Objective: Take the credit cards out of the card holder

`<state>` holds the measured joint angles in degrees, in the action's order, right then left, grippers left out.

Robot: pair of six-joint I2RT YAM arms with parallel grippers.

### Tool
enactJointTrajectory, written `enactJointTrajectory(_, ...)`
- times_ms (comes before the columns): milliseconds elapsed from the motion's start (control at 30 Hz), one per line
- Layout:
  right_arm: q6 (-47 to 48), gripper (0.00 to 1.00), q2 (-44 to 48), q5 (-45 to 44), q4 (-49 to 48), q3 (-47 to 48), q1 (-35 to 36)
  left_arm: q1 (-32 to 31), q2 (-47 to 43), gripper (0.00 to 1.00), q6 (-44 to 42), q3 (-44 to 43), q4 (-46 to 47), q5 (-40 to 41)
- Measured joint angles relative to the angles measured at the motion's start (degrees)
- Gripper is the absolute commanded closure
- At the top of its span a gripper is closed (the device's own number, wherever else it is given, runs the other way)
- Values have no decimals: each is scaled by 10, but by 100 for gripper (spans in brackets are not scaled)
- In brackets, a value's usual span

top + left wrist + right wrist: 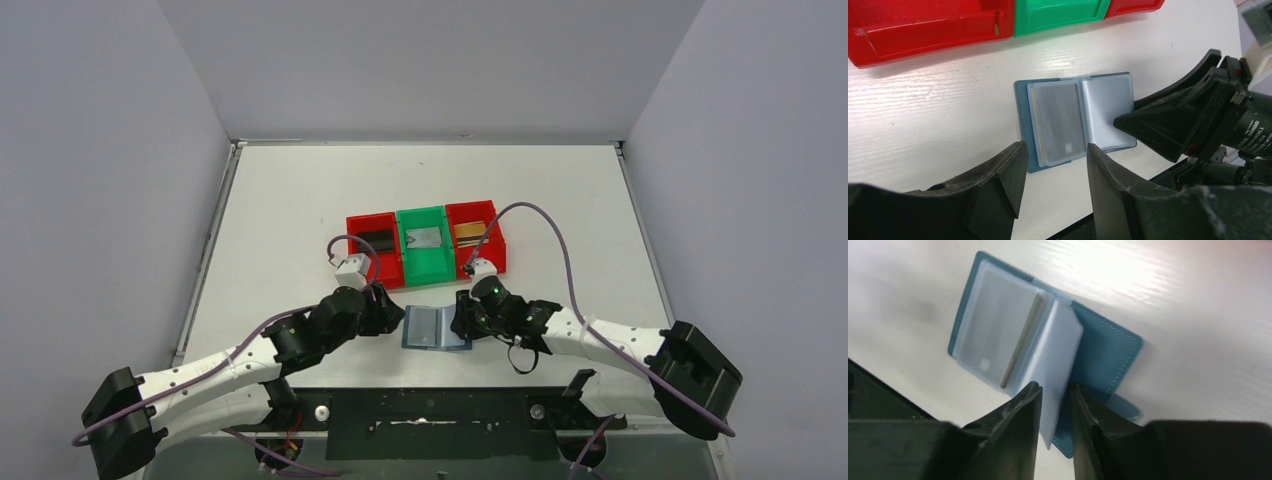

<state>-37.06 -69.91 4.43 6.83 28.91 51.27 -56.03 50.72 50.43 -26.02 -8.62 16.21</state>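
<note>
Card holder lies open on the surface, at 6 o'clock from the green bin. Left pincer sits at its 9 o'clock, released, nothing between the fingers. Right pincer is at 3 o'clock, nearly closed around a clear sleeve; can't tell if it pinches. Grey card and gold card edge are inside the holder.
</note>
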Motion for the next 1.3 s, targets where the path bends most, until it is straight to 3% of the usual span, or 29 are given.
enactJointTrajectory(67,-1,56,12,-15,12,0,-11,0,0,54,0,0,0,1)
enactJointTrajectory(167,-6,52,36,-42,45,4,-21,0,0,54,0,0,-1,1)
enactJointTrajectory(300,-26,50,77,-71,78,16,-12,0,0,54,0,0,-7,8)
enactJointTrajectory(500,-78,51,86,-150,101,67,65,21,-3,54,16,0,-42,38)
enactJointTrajectory(800,-144,47,-110,-285,133,210,179,139,-50,51,56,0,-116,51)
enactJointTrajectory(1033,-166,43,-229,-311,172,263,185,147,-124,51,59,10,-132,50)
enactJointTrajectory(1300,-166,42,-272,-305,177,270,185,149,-149,51,59,14,-146,44)
